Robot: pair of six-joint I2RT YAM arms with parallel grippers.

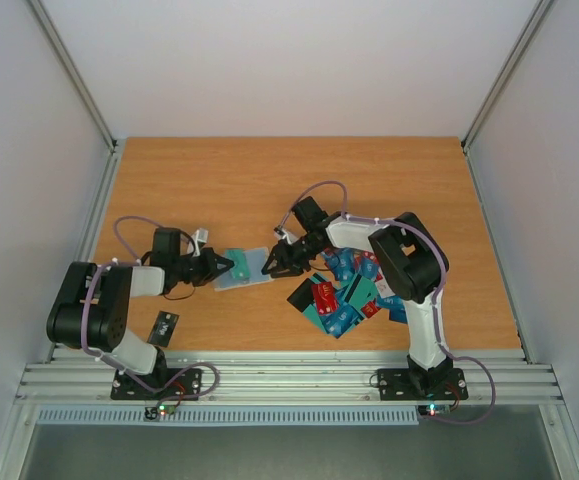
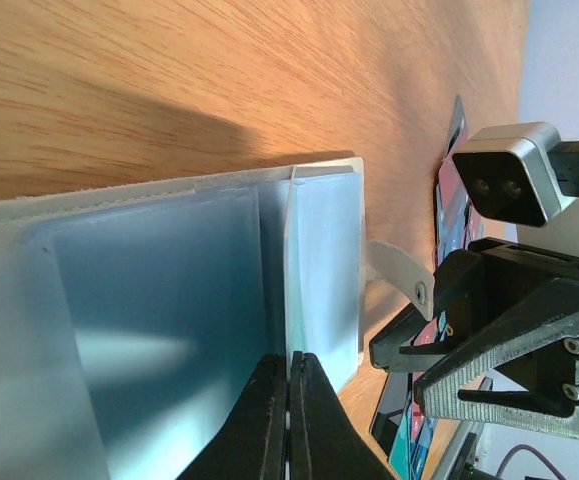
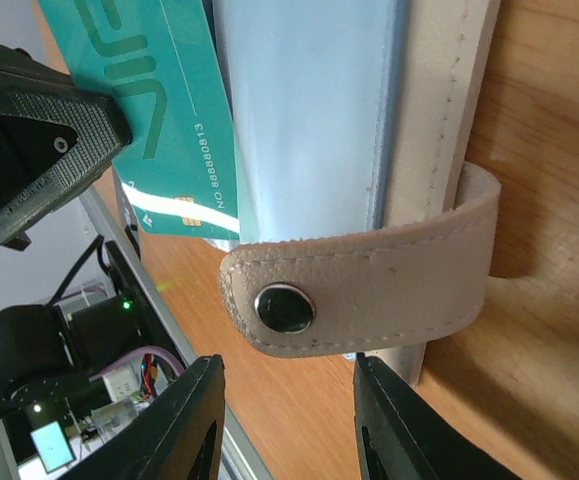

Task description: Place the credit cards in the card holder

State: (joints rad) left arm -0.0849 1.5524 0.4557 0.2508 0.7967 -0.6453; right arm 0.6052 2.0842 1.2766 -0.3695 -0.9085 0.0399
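The card holder (image 1: 253,268) lies open on the table between both arms, its pale blue clear sleeves (image 2: 169,290) facing up. My left gripper (image 2: 289,362) is shut on the thin edge of a teal credit card near the holder's middle fold. My right gripper (image 3: 287,362) stands open at the holder's right end, just short of the cream clasp strap (image 3: 389,290) with its snap; nothing is between its fingers. The teal credit card (image 3: 169,120) is held over the holder. The other credit cards (image 1: 347,292) form a loose pile under the right arm.
A dark card-like piece (image 1: 164,328) lies alone near the left arm's base. The aluminium rail (image 1: 289,375) runs along the table's near edge. White walls enclose the wooden table (image 1: 269,180) at the back and sides.
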